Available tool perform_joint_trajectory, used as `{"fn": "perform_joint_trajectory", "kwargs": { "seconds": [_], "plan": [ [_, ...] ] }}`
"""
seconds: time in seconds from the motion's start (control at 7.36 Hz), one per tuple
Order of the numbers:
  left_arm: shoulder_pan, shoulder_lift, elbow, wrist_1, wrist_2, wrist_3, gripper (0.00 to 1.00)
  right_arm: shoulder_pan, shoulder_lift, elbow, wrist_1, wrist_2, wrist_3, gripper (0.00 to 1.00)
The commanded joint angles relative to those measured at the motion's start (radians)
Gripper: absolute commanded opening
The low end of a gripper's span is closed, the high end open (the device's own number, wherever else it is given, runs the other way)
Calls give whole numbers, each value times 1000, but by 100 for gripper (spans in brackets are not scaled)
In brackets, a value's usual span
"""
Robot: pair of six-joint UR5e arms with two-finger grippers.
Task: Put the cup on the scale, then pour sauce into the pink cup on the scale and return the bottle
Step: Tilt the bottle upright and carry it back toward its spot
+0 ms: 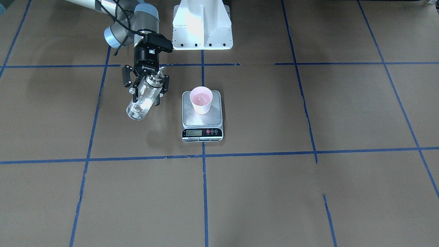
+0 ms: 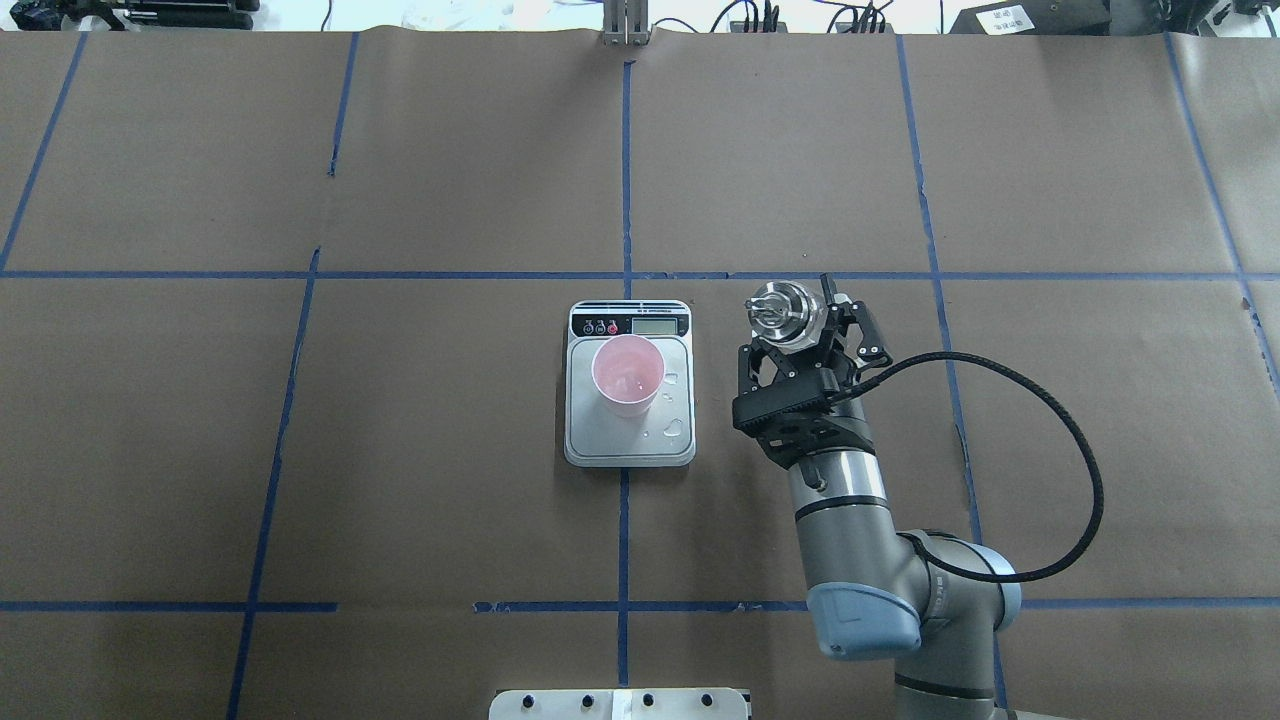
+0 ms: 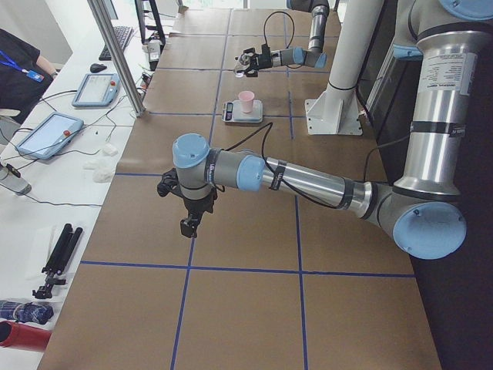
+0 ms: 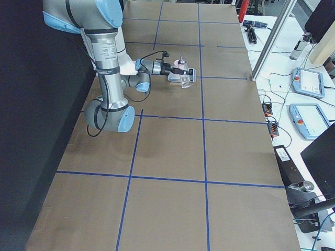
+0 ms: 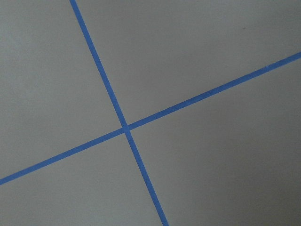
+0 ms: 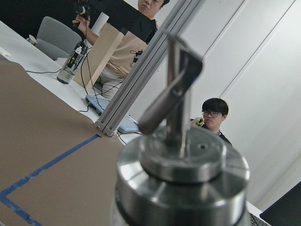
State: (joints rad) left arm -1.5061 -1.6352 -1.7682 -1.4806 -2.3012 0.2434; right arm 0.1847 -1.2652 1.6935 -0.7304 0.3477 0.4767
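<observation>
From where I stand, the right gripper [image 1: 146, 97] pinches the bottle [image 1: 138, 109] around its upper body and holds it above the surface [image 1: 274, 192], just beside the scale [image 1: 202, 133]. The cup [image 1: 201, 100] stands upright on the scale's platform. The left gripper [image 3: 189, 216] hangs well apart from them; I cannot tell whether it is spread or pressed together.

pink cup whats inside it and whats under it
Inside the pink cup, liquid glints. It stands on the scale, droplets beside it; the steel under its base is hidden.
</observation>
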Motion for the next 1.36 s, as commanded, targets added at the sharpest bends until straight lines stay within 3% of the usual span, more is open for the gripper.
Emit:
{"fn": "perform_joint_trajectory", "kwargs": {
  "seconds": [0.0, 0.54, 1.22],
  "plan": [
    [-8, 1, -43, 6, 2, -3, 100, 53, -109, 31, 55, 71, 46, 0],
    [-13, 15, -85, 10, 2, -1, 100, 237, -235, 63, 59, 408, 472, 0],
    [-20, 15, -91, 10, 2, -1, 100, 265, -308, 51, 57, 506, 586, 0]
  ]
}}
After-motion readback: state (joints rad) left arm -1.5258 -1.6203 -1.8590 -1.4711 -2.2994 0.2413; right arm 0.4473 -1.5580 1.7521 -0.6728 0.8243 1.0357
